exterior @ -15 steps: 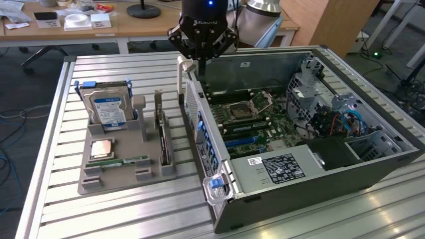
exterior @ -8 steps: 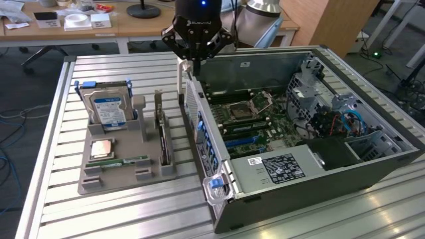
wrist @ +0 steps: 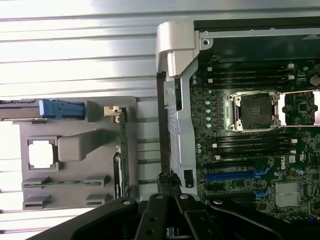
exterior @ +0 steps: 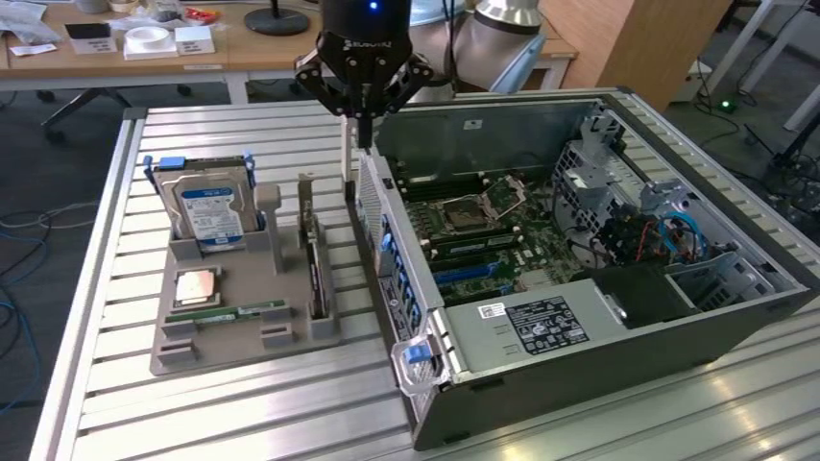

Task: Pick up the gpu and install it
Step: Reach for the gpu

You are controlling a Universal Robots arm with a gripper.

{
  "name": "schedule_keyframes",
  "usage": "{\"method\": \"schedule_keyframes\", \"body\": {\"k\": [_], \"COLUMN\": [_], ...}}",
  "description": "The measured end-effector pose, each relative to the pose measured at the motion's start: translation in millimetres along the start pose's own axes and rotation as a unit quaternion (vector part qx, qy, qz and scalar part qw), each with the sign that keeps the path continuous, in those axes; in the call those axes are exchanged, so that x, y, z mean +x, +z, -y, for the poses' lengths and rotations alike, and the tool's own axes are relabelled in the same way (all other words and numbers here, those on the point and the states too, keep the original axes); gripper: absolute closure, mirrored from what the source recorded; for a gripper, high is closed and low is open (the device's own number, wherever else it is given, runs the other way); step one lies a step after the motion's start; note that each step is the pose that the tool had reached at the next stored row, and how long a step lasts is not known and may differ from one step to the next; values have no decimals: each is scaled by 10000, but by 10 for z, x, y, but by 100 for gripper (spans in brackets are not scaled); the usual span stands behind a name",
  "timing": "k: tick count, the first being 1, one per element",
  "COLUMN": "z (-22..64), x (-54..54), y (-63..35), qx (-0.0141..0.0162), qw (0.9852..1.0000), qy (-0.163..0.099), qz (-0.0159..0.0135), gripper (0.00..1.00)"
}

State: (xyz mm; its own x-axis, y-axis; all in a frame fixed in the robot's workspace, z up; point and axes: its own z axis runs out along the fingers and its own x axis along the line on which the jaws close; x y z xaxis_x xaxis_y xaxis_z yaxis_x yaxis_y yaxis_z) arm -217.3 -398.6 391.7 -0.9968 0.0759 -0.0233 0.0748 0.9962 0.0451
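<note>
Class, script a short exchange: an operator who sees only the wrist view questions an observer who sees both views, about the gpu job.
Operator: How high is the claw?
Observer: The claw hangs above the rim of the open computer case, higher than the gpu standing in the grey holder.
Operator: What is the blue-topped part in that holder?
Observer: A hard drive, standing upright, with a blue-white label on its face.
</note>
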Motion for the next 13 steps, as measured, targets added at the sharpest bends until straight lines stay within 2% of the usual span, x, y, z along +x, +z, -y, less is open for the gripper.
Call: {"method": "schedule_keyframes", "body": {"k": [13], "z": [13], "x": [236], "y": [0], "qx": [0], "qw": [10000], "qy": [13], "qz": [1], "gripper": [89]}}
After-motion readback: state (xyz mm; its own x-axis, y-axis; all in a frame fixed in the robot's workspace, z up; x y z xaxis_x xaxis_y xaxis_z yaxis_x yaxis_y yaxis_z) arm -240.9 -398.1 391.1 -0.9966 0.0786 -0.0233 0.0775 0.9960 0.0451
